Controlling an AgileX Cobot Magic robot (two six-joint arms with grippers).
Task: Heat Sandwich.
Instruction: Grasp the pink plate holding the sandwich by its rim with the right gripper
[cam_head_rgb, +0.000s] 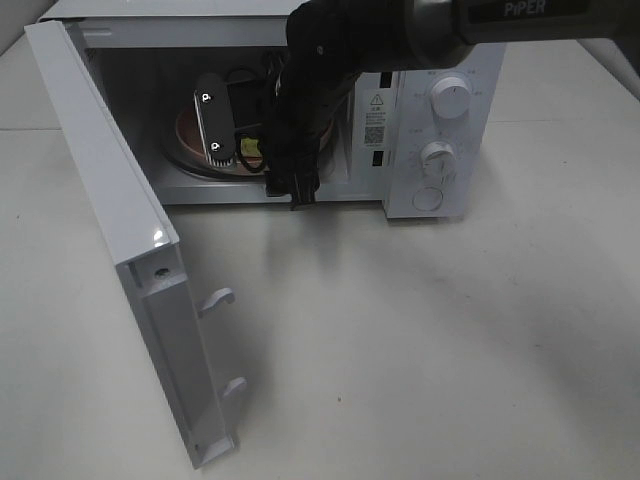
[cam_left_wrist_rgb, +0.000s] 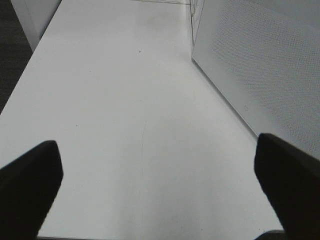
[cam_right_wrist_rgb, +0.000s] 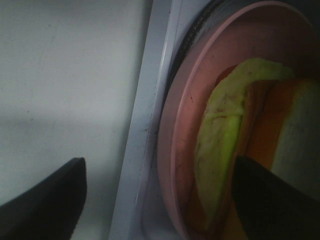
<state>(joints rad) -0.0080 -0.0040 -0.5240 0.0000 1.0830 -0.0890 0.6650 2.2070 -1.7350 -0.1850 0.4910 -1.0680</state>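
Inside the microwave (cam_head_rgb: 300, 110), on the turntable at about the middle of the cavity, rests the pink plate (cam_right_wrist_rgb: 185, 125) bearing the sandwich (cam_right_wrist_rgb: 225, 145) — already where heating calls for, judging by how it lies. Reaching in through the opening at twelve o'clock of the overhead view, the right gripper (cam_head_rgb: 222, 125), jaws spread wide and straddling the plate rim, one finger (cam_right_wrist_rgb: 45, 200) over the front sill, the other down by the sandwich's edge; nothing visibly pinched, so likely a release in hand rather than a grasp. Hinged fully out toward seven o'clock, the door (cam_head_rgb: 110, 230), left wide so the arm has room in the cavity. Parked over bare table (cam_left_wrist_rgb: 125, 100) beside the microwave's perforated side wall, the left gripper (cam_left_wrist_rgb: 155, 195), fingers far apart and holding nothing, probably waiting out of the way until the door needs swinging shut. On the arm housing at one o'clock, white lettering reading "PiPER" (cam_head_rgb: 530, 12). On the control panel, a warning triangle sticker (cam_head_rgb: 377, 100) with small print too fine to read, and two dials (cam_head_rgb: 450, 98) whose markings cannot be made out.
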